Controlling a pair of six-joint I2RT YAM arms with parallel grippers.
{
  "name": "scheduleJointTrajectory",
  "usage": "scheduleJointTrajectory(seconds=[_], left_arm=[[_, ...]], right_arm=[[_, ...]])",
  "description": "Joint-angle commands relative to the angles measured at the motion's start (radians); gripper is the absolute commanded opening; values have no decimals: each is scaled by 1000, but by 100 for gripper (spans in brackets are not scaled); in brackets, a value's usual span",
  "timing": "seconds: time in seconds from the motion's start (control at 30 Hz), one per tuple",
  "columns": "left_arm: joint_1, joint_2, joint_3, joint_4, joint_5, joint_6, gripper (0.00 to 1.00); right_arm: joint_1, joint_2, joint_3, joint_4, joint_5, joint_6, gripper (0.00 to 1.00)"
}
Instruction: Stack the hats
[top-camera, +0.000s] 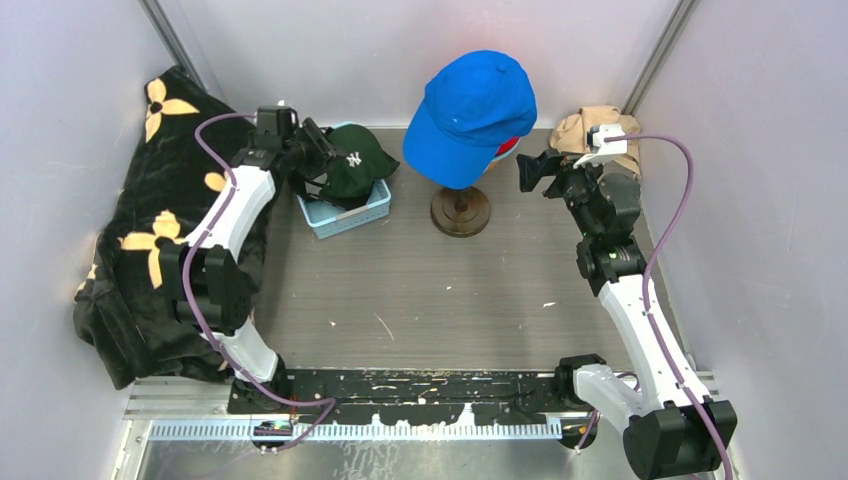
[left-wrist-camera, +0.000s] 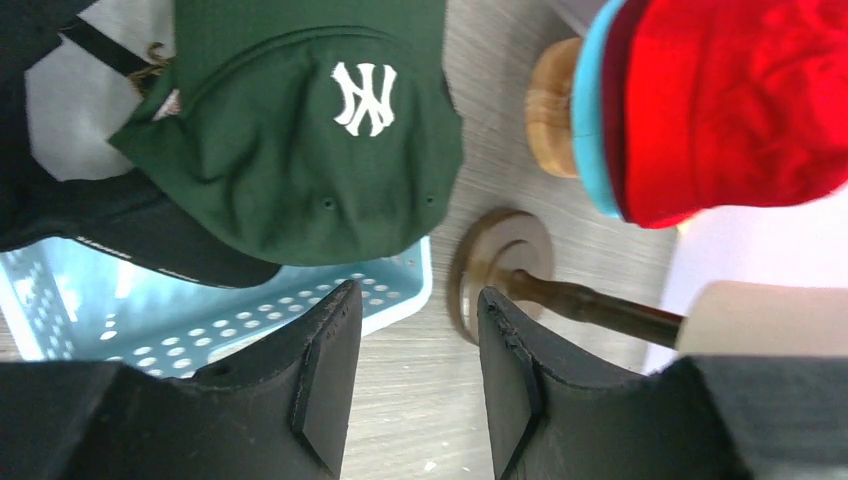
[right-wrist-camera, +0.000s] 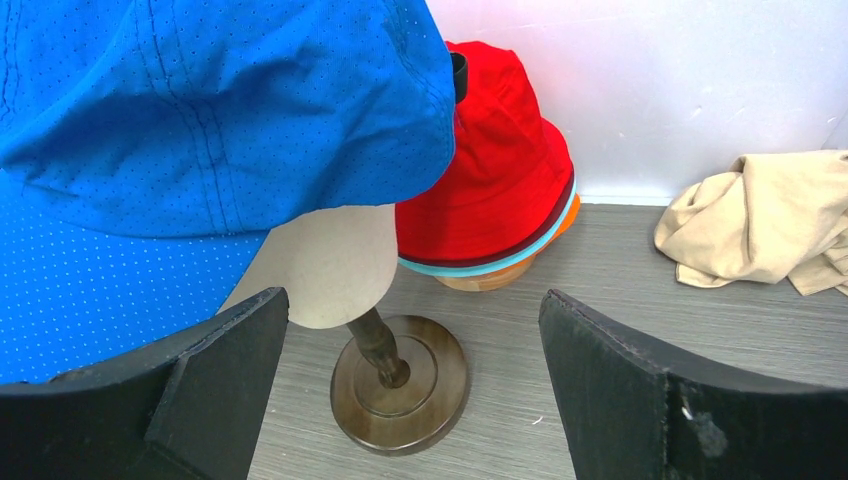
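Blue cap: crowns the head form, seemingly the stack's base
Green cap: atop the basket, likely next
Left gripper: fingers parted, empty, aimed at it
Right gripper: wide open, empty

NY cap in basket

Green NY cap over pale-blue basket; red bucket hat; pincer parted

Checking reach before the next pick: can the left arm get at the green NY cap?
Probably yes: the left tool hovers open just short of the green NY cap atop the basket, nothing between.
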Motion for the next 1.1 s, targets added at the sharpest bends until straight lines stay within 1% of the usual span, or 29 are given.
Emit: scheduleJointTrajectory(seconds=[0.0, 0.4, 0.83, 1.07], left_arm=[[-19, 37, 40, -27, -161, 97, 47], [-21, 192, 112, 23, -184, 128, 47], [-33, 325, 247, -26, -143, 155, 48], [-44, 356, 265, -29, -129, 166, 47]], right_arm=[[-3, -27, 39, 28, -8, 4, 100], [-4, -33, 40, 11, 10, -13, 100], [-4, -28, 47, 8, 17, -21, 100], [-3, -27, 41, 10, 21, -23, 100]])
